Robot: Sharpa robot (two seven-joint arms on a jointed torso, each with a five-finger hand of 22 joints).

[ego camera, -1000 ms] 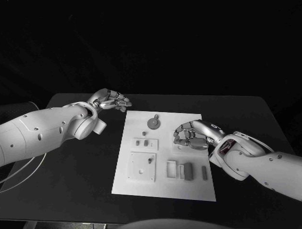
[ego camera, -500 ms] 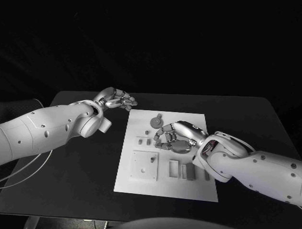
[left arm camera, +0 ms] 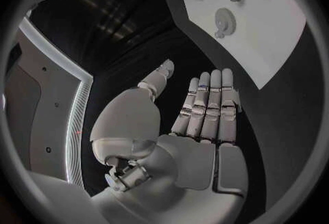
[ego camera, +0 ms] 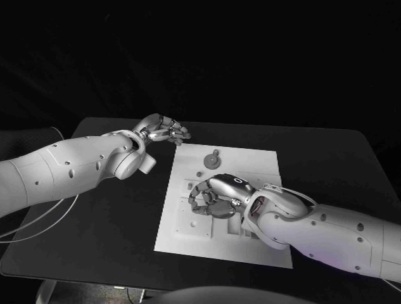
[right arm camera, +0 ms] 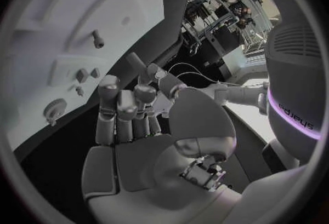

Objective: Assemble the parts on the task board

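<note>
The white task board (ego camera: 255,166) lies in the middle of the black table. A grey gear-shaped part (ego camera: 206,164) and a small peg (ego camera: 216,152) sit near its far edge. My right hand (ego camera: 214,197) hovers over the board's middle with bent fingers and hides the parts beneath it. Its fingertips hold a small grey part in the right wrist view, with the gear (right arm camera: 54,109), two small pieces (right arm camera: 81,75) and a peg (right arm camera: 98,40) beyond it. My left hand (ego camera: 164,131) hangs over the table off the board's far left corner, its fingers (left arm camera: 209,106) straight and empty.
A raised square block (ego camera: 184,223) sits at the board's near left. A thin cable (ego camera: 31,231) runs along the table's left side. Black table surface (ego camera: 100,240) surrounds the board on every side.
My right hand has moved from the board's right side across to its middle and closer to me. The left hand stays by the far left corner. The camera has shifted slightly.
</note>
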